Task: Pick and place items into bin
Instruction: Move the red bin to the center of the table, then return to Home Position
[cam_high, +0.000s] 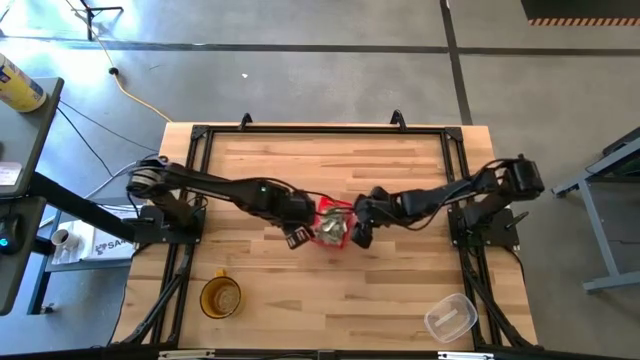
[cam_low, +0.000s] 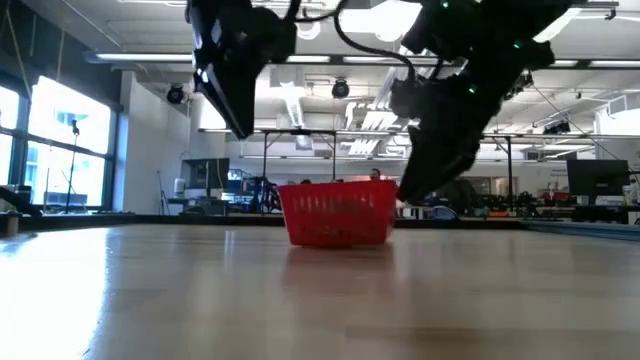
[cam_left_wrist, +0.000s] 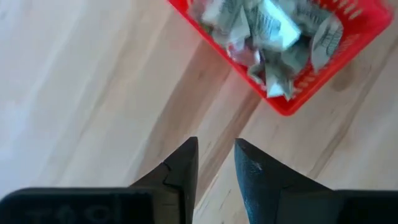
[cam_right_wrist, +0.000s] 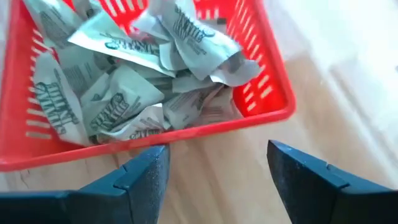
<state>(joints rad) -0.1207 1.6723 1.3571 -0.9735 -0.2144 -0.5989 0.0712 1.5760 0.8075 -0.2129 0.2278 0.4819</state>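
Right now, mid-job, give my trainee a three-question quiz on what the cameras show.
1. True or false: the packets lie piled inside the red basket.
2. Which object sits near the table's front right corner? A) amber cup B) clear container C) red basket
3. Fill in: the right tool hangs over the basket's rim with its fingers ____.

Key:
1. True.
2. B, the clear container; the amber cup is front left.
3. Open, with nothing between them. The left tool hangs over bare wood beside the basket, holding nothing.
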